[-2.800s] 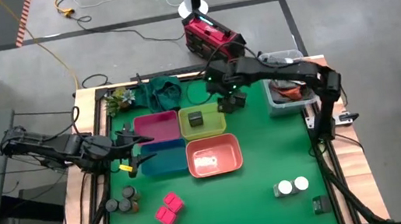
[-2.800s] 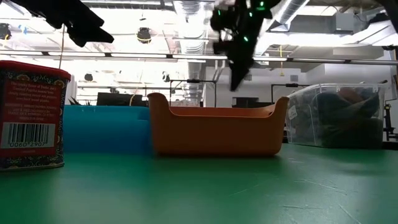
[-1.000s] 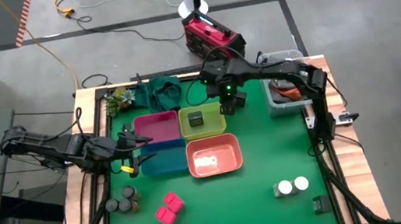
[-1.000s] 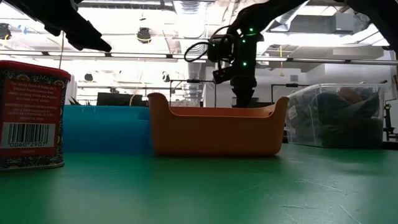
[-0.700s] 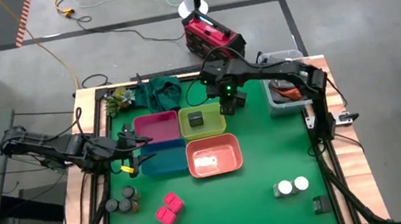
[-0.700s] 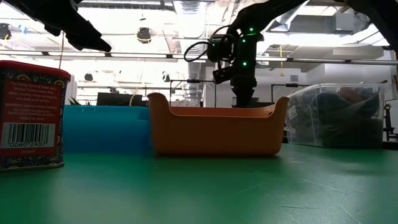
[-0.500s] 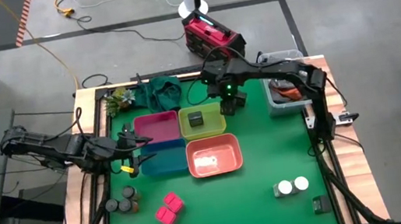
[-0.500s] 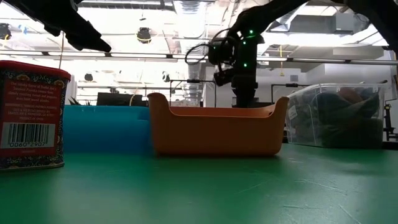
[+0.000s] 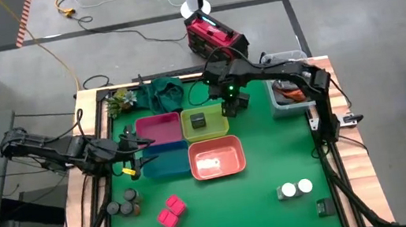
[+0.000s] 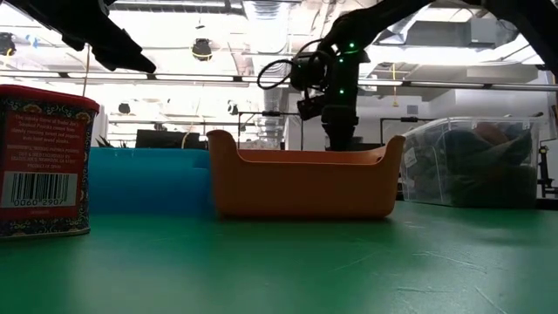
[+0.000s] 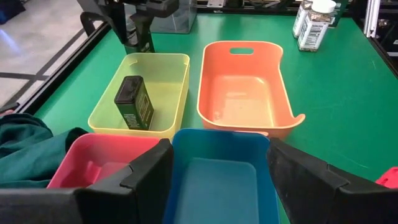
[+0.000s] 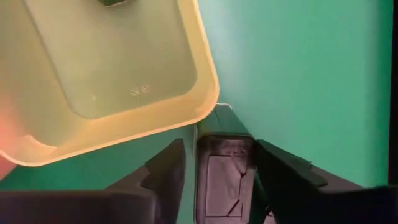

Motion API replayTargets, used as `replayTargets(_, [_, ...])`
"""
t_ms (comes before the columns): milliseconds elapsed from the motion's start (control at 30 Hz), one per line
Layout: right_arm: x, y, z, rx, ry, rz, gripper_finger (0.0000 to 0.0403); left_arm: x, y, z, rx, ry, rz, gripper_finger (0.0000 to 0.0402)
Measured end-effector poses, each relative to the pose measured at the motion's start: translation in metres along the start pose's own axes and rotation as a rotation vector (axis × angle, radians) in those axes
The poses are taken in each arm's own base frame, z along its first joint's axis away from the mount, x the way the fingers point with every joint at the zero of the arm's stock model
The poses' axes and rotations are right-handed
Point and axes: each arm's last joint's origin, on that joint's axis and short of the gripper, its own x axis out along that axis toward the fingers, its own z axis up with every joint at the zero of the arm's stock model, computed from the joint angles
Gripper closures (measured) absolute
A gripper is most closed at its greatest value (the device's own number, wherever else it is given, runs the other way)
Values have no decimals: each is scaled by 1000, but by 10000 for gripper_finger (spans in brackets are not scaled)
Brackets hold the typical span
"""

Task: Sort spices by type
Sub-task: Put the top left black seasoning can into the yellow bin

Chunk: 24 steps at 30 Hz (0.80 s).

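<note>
The right tool (image 9: 232, 109) is beside the yellow bin (image 9: 205, 123), its fingers around a dark square jar (image 12: 224, 176) standing on the desk. Next it should squeeze, lift, and drop it in with the other dark jar (image 11: 134, 103). The left tool (image 9: 131, 157) waits open.

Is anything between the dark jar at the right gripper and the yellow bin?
Only the yellow bin's own wall. The dark square jar at the right gripper lies just outside the rim, and nothing else shows between them. A second dark jar already lies inside.
</note>
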Motion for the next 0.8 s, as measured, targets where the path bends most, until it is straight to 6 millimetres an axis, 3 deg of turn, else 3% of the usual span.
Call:
replayTargets(233, [-2, 1, 0, 7, -3, 4, 260, 0, 0, 0, 1, 0, 0, 157])
replayTargets(400, [-2, 5, 1, 0, -2, 4, 262, 0, 0, 0, 2, 2, 0, 157])
replayTargets(567, [-2, 5, 1, -1, 0, 2, 242, 0, 0, -1, 4, 9, 1, 157])
replayTargets(800, [-1, -2, -1, 19, 2, 19, 175, 0, 0, -1, 2, 12, 1, 157])
